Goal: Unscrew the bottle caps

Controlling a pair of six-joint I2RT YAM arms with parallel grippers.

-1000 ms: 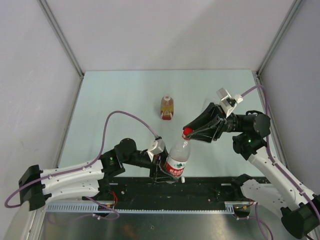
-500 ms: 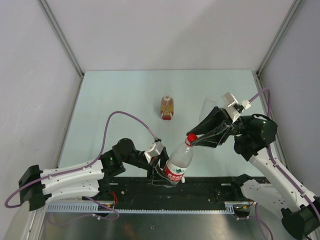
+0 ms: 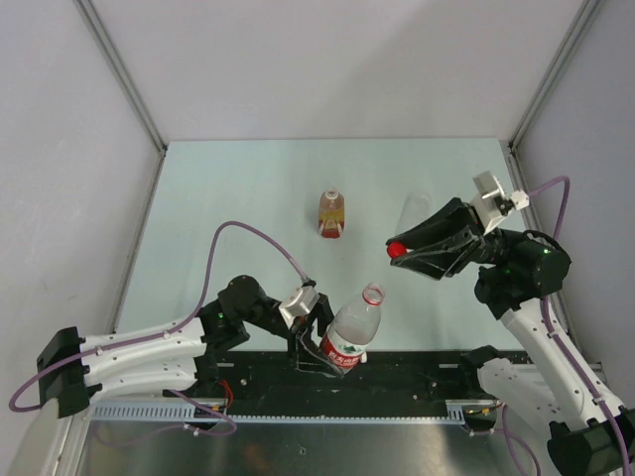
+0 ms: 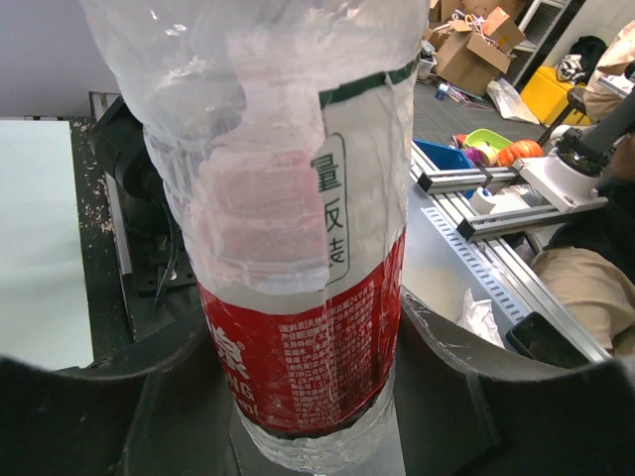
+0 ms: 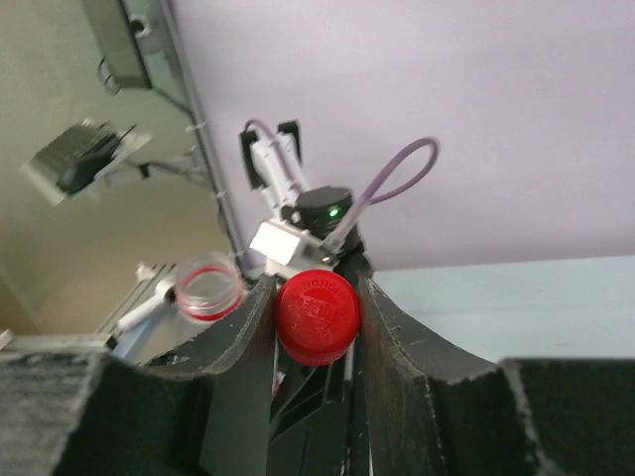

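The labelled bottle (image 3: 349,332) sits low in the top view, just right of centre. It is clear, crinkled plastic with a red-and-white label, and it leans with its neck toward the upper right. Its mouth (image 3: 373,294) is open, with a red ring left around the neck.

My left gripper (image 3: 327,349) is clamped on the bottle's lower body. The left wrist view shows this better: the bottle fills the frame with Chinese print on its label, and the dark fingers (image 4: 119,397) press in from both lower corners.

The red cap (image 3: 396,248) is up and to the right of the open mouth, clear of the bottle. My right gripper (image 3: 399,250) is pinched shut on it. From above the cap is only a red dot at the fingertips. The right wrist view shows it as a ribbed round cap squeezed between both pads (image 5: 243,337), with the uncapped neck at left centre.

Further back on the pale green table (image 3: 228,198), an amber bottle (image 3: 332,213) stands at frame centre. A plain clear bottle (image 3: 412,213) stands to its right, just beside the right gripper.
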